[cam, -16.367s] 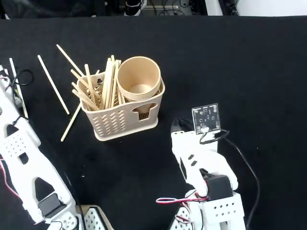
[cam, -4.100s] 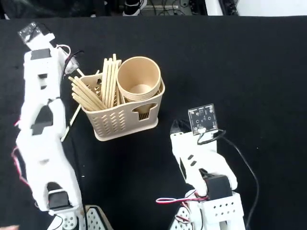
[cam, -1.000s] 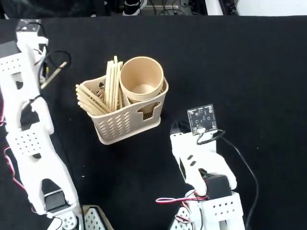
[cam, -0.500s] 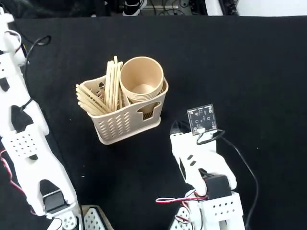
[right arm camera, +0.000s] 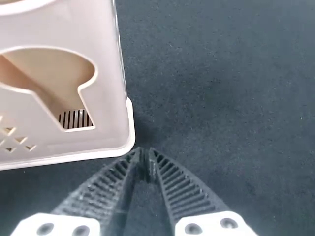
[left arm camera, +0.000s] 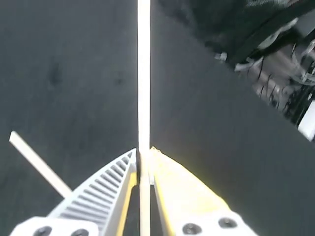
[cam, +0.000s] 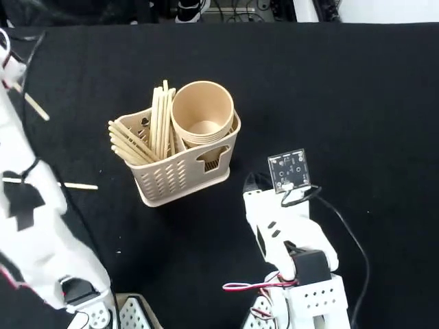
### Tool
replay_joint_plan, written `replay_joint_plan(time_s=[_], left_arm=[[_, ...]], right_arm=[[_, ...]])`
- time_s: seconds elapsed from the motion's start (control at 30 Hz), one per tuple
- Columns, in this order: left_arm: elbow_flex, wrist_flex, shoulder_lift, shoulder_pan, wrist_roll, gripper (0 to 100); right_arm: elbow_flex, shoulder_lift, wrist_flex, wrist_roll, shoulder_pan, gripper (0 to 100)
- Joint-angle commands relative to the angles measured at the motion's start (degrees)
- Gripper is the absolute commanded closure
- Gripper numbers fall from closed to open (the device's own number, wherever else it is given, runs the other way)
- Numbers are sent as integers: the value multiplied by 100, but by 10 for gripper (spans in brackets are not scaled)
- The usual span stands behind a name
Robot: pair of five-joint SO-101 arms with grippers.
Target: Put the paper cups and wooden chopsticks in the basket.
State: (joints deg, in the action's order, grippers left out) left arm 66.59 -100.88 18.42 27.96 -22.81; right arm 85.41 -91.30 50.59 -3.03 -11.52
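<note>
Task status: largely done. The beige perforated plastic basket (cam: 180, 179) holds the stack of tan paper cups (cam: 202, 113), with a bundle of pale wooden chopsticks (cam: 140, 137) leaning in the compartment alongside. No cup stands outside it. Outstanding items: I count two sticks not yet in. The left gripper (left arm camera: 143, 156) is clamped tight on one slim wooden chopstick (left arm camera: 143, 73), which runs straight out ahead of its fingertips above the black table (left arm camera: 74, 73). The basket is well apart from this hand. A second loose chopstick (left arm camera: 38, 164) lies flat on the table just beside the same gripper, clear of it. The left arm covers part of the table in the high view, so I cannot rule out a further stick beneath it. The right gripper (right arm camera: 144, 164) has its jaws pressed together on nothing, parked with the basket's near corner just ahead of its tips. Remaining work, in my judgement: carry the held stick to the basket, then collect the loose one.
</note>
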Motion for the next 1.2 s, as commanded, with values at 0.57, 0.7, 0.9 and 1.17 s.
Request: replay_joint_plan(time_s=[0.57,0.7,0.9,1.17], left_arm=[[-10730,6119,-9468,-3231,879,971],[-12418,7297,-10743,-3996,1468,971],[-13534,7270,-11253,-4268,1873,968],[-13569,7095,-11244,-3934,1829,923]], right_arm=[[-31,-57,-114,-62,-44,970],[-31,-57,-114,-62,-35,970],[-31,-57,-114,-62,-35,970],[-31,-57,-97,-352,-44,970]])
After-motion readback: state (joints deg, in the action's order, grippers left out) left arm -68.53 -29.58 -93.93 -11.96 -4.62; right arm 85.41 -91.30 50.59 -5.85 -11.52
